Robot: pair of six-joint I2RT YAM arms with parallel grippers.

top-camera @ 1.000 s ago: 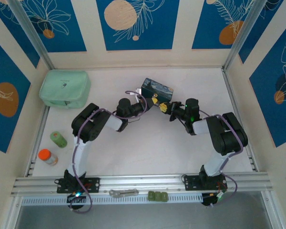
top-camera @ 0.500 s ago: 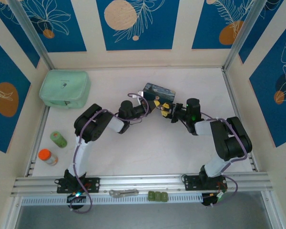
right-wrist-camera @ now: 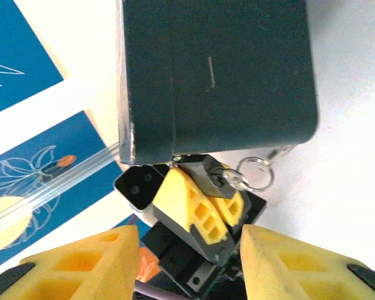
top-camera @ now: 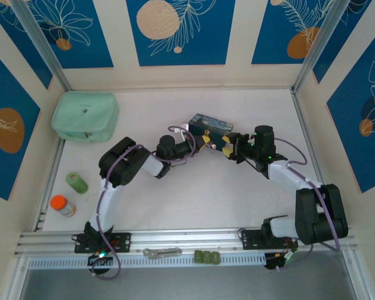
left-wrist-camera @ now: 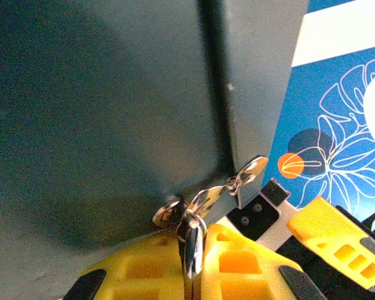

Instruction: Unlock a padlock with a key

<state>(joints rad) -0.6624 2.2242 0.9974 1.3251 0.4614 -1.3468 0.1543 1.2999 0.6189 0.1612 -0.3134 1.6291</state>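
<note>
The small dark padlock [right-wrist-camera: 204, 172] sits between the yellow fingers [right-wrist-camera: 197, 209] of my left gripper [top-camera: 204, 141], which is shut on it, right under the edge of the dark tin box [right-wrist-camera: 212, 75]. A silvery key [right-wrist-camera: 233, 180] is stuck in its face, with the ring [right-wrist-camera: 256, 172] and a spare key hanging off. In the left wrist view the shiny key bunch [left-wrist-camera: 203, 200] lies at my shut fingertips [left-wrist-camera: 237, 262] against the tin [left-wrist-camera: 100, 112]. My right gripper [right-wrist-camera: 187, 250] faces them, open, its fingers [right-wrist-camera: 81, 265] on either side and apart from the lock.
The painted tin [top-camera: 208, 122] lies mid-table behind both grippers. A mint pouch [top-camera: 85, 116] is at the back left. A green bottle [top-camera: 76, 182] and an orange-capped bottle [top-camera: 62, 205] stand at the left edge. A grey tool [top-camera: 162, 252] lies on the front rail.
The right arm has swung its elbow out to the right and its gripper has drawn back a little to the right. The left gripper and the tin have shifted slightly right.
</note>
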